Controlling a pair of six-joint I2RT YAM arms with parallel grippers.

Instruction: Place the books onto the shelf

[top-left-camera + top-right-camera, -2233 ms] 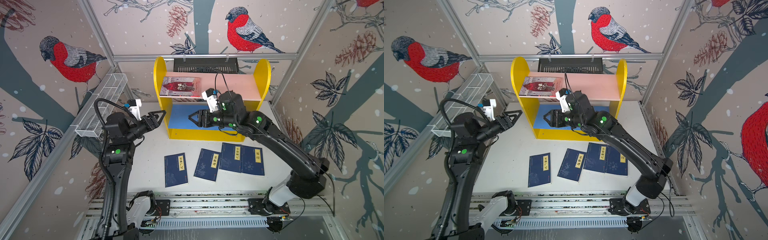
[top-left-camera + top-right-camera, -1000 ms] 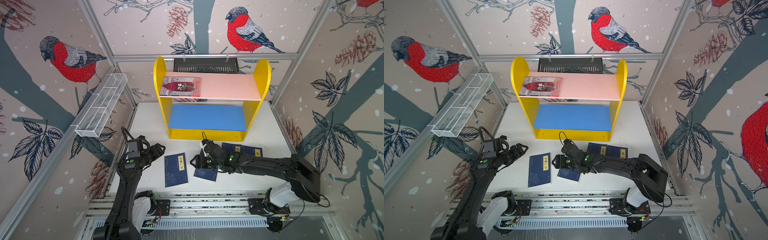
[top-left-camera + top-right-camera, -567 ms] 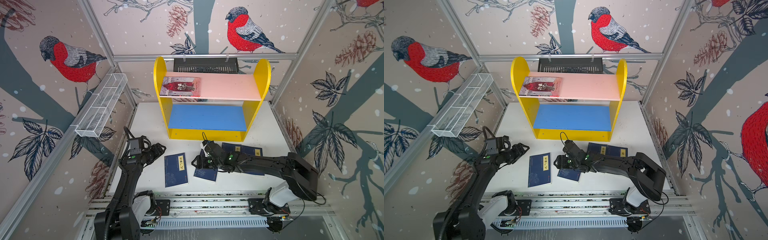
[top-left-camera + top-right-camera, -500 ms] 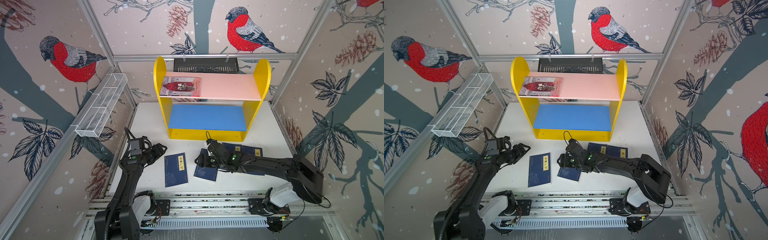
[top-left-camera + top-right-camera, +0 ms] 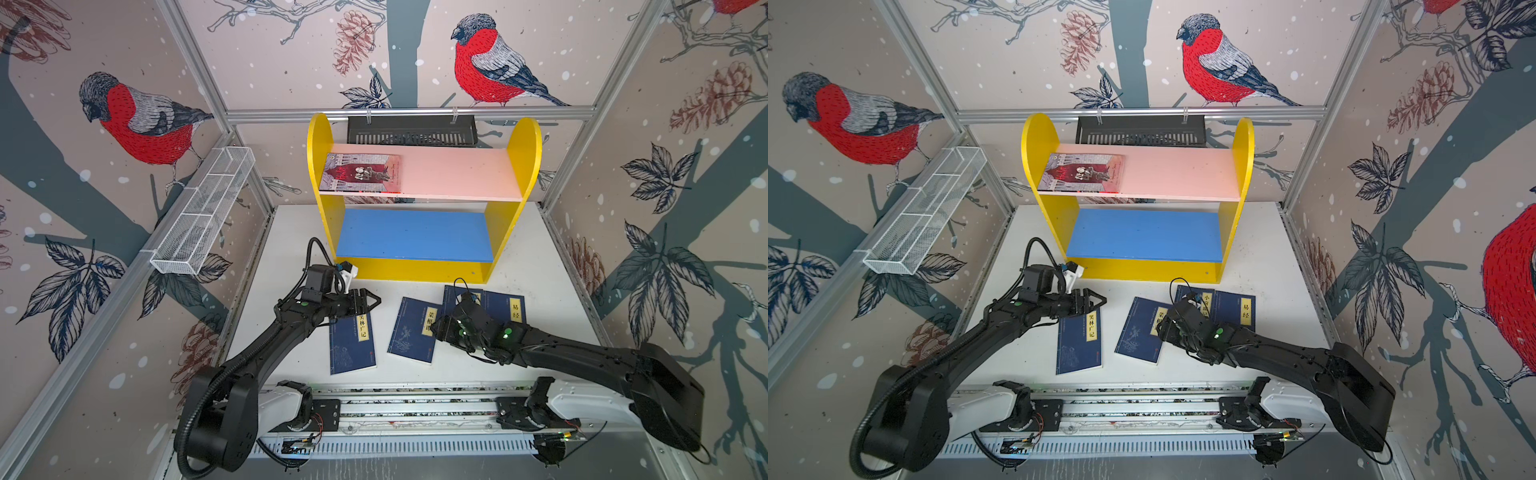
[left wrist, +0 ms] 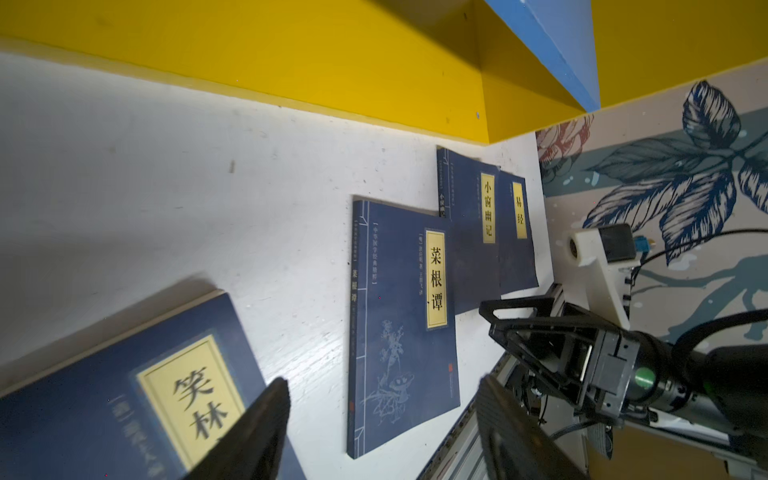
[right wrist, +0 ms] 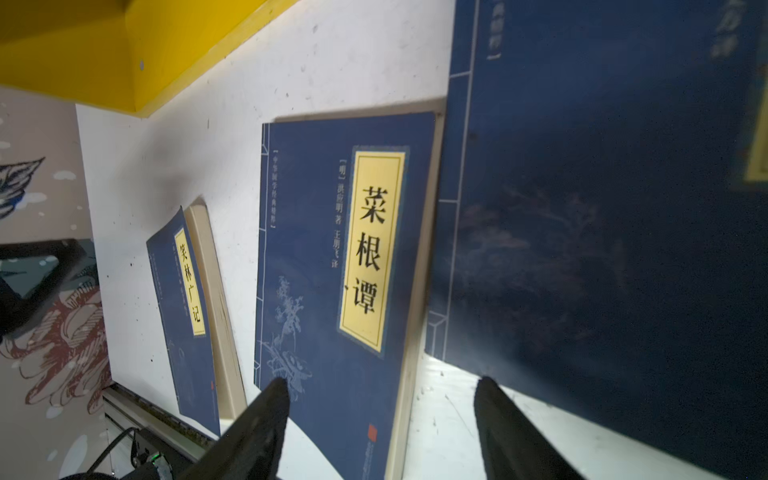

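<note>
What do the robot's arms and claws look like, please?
The left arm and right arm are matte black on white bases, with green lights and looping black cables near the wrists. The left claw and right claw have black open-frame fingers.

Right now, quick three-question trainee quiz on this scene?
1. True or false: the grey-and-red illustrated book lies on the pink upper board of the shelf.
2. How many navy books lie on the table? A two, B four, C five.
3. Fill in: the left gripper and right gripper are both ___.
Key: 1 true; 2 B; 3 open.
</note>
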